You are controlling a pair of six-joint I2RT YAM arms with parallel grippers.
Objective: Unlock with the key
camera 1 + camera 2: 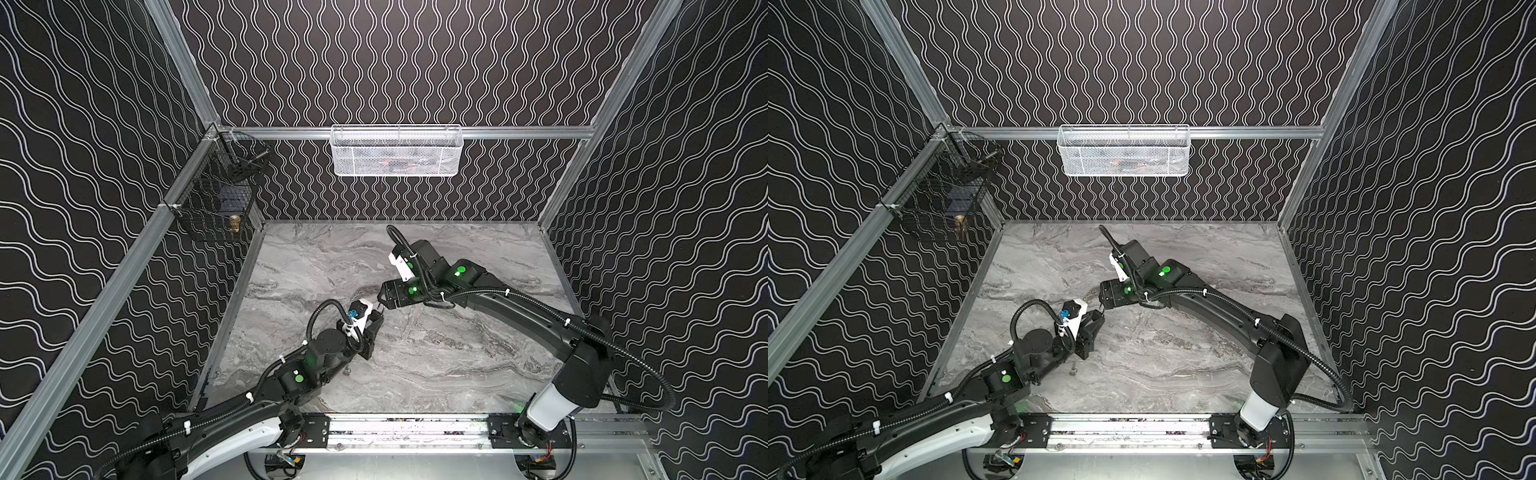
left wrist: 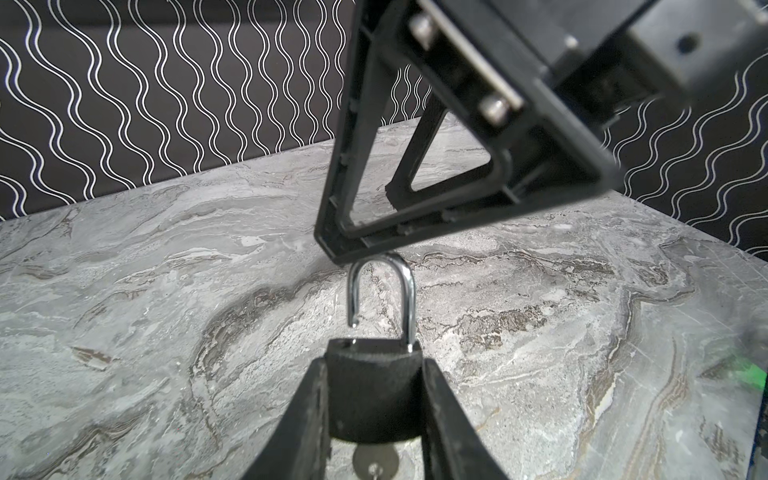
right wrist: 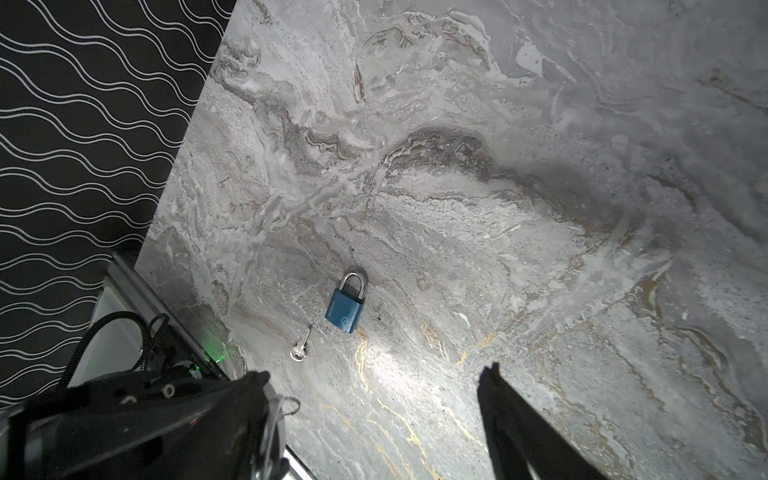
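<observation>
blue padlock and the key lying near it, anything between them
no, just bare table between blue padlock and key, clear in the right wrist view

- Dark matte padlock (image 2: 374, 399), chrome shackle (image 2: 409, 299): upright in left end effector (image 2: 374, 365), shackle open, one leg free.
- Silver round-headed key (image 2: 374, 459): under its base, blurred.
- Blue padlock (image 3: 345, 306), shackle shut, lies flat; small silver key (image 3: 300, 350) just beside.

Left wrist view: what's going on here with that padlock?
The left gripper is clamped on the body of a dark padlock, held above the marble table. Its shackle is sprung open, one end free of the body. The right gripper, jaws open, has one finger at the top of the shackle. A second, blue padlock lies shut on the table with a loose key beside it.
</observation>
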